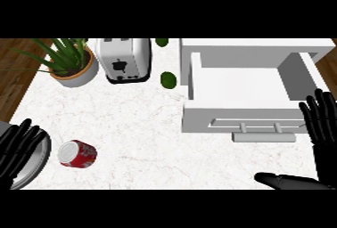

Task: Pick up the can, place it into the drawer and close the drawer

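The right robot hand point(321, 129) rests with straight fingers just right of the pulled-out drawer point(245, 89). The left robot hand point(18, 149), also unclenched, holds nothing. The can point(77, 153) stands on the tabletop point(145, 124), well left of the drawer: nothing done yet.

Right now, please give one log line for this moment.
can: on counter, upright | drawer: open | left robot hand: open | right robot hand: open

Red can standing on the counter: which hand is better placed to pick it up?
Left hand: open, right beside the red metal can. Right hand rests by the open white drawer.
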### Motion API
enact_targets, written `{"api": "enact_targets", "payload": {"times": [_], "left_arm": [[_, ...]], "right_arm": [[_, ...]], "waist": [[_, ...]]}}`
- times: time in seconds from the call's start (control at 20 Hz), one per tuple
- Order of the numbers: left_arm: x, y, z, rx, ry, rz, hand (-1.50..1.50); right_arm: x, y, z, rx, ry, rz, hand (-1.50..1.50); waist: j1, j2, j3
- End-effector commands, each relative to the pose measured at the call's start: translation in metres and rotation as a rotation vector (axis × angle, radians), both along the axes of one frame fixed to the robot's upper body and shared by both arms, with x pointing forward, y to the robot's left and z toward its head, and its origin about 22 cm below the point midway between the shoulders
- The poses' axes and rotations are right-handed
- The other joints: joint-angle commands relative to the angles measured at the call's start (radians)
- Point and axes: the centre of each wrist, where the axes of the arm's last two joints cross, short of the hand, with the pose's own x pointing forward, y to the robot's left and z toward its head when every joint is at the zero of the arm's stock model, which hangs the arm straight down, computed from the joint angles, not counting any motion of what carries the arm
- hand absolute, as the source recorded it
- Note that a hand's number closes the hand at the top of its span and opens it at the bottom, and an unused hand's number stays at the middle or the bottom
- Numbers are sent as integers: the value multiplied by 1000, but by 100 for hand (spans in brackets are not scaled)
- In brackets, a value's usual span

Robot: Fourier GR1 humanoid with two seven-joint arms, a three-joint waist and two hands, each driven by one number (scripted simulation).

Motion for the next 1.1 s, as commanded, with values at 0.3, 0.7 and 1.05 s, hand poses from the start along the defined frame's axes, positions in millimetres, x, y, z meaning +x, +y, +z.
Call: {"api": "enact_targets", "payload": {"times": [0.3, 0.7, 1.05], "left_arm": [[-1, 22, -4, -36, 60, 41, -150], [-4, 14, -13, -30, 102, 76, -150], [13, 32, -52, -24, 111, 70, -150]], "right_arm": [[-5, -22, -31, 0, 24, -19, -150], [-15, -16, -22, -16, 19, -7, -150], [-25, -30, -30, -5, 8, -10, -150]], "waist": [[-3, 1, 0], [-3, 1, 0], [-4, 1, 0]]}}
